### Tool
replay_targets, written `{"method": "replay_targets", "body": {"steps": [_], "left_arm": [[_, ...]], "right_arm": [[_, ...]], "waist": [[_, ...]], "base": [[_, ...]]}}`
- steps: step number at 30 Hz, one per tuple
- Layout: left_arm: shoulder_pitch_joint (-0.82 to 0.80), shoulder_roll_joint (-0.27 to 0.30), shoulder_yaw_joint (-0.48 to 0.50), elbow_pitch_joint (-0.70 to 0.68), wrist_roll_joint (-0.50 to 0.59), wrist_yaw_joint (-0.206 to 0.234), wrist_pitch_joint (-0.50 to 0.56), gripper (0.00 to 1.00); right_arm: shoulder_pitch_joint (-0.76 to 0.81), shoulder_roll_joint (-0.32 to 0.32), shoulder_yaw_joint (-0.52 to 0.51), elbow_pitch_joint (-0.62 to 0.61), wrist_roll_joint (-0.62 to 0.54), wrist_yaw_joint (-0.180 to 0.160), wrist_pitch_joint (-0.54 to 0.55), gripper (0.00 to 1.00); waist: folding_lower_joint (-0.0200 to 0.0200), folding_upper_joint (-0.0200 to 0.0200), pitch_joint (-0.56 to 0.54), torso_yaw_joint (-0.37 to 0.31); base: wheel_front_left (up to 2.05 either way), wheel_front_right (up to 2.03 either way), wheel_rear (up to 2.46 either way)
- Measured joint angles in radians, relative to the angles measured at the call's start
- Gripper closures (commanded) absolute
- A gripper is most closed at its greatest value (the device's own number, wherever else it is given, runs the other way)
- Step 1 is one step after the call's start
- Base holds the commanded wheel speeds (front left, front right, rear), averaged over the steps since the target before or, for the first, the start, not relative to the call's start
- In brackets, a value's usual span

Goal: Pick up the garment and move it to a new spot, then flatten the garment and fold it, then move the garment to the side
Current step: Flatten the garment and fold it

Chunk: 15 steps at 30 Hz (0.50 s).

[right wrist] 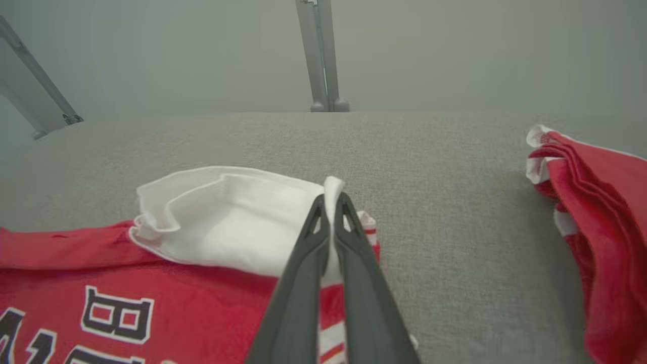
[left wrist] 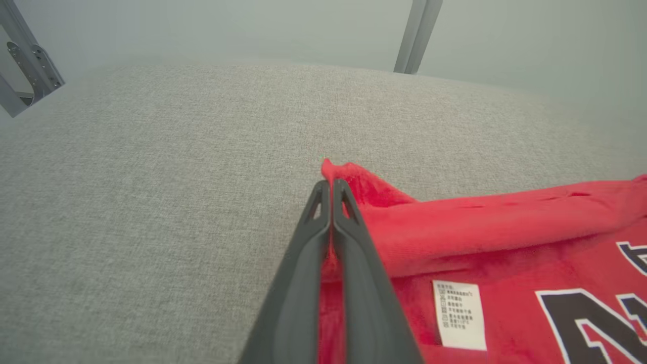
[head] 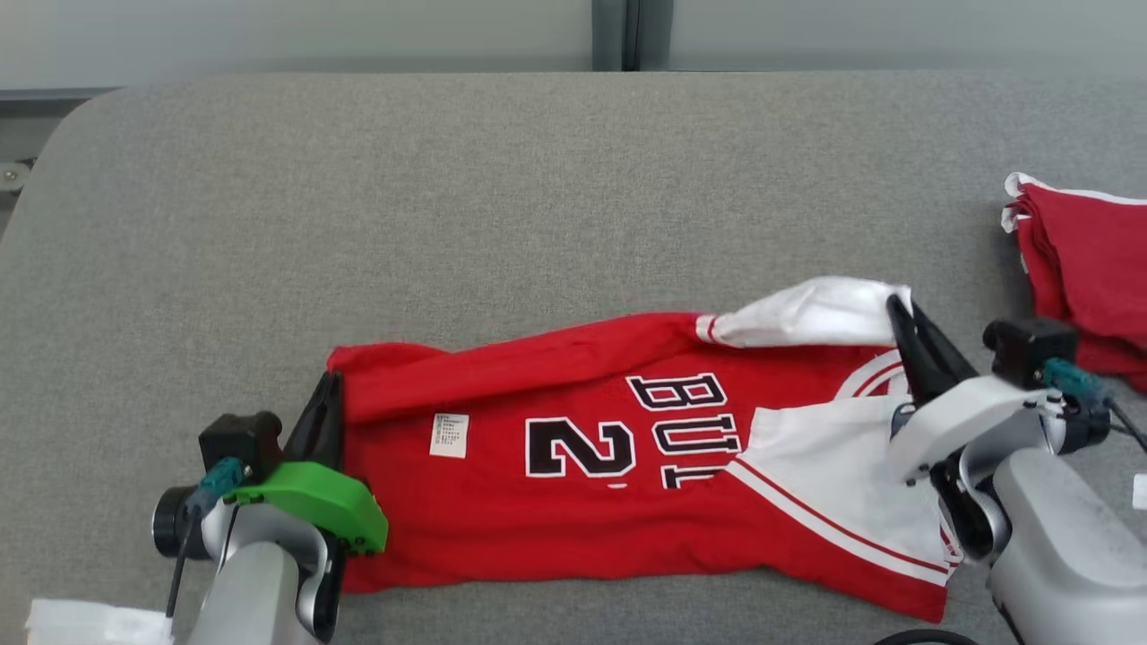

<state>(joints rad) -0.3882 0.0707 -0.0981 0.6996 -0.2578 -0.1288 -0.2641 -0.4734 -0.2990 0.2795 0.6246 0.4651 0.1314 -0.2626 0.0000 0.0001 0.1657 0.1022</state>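
Your left gripper (left wrist: 331, 184) and right gripper (right wrist: 332, 197) are both pinched onto the red jersey (head: 538, 520). Thin bites though, so pull unevenly and a corner could slip.

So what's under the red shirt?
The grey fabric-covered table shows all around the red and white basketball jersey; anything beneath it is covered, so I cannot tell.

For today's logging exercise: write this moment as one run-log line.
phase: folding | left gripper: shut on jersey, red corner | right gripper: shut on jersey, white edge | jersey: lying on grey table | red stack: at right, apart
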Motion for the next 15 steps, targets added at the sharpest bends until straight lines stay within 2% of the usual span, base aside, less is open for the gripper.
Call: {"method": "replay_targets", "body": {"steps": [7, 15], "left_arm": [[0.132, -0.003, 0.017, -0.032, -0.014, 0.0, 0.0, 1.0], [0.214, -0.015, 0.061, -0.032, -0.035, 0.0, 0.0, 1.0]], "right_arm": [[0.175, 0.037, -0.022, -0.031, 0.008, 0.0, 0.0, 1.0], [0.247, 0.063, -0.063, -0.017, 0.005, 0.0, 0.0, 1.0]], "waist": [[0.0, 0.0, -0.053, -0.023], [0.0, 0.0, -0.086, -0.031]], "base": [[0.0, 0.0, 0.0], [0.0, 0.0, 0.0]]}}
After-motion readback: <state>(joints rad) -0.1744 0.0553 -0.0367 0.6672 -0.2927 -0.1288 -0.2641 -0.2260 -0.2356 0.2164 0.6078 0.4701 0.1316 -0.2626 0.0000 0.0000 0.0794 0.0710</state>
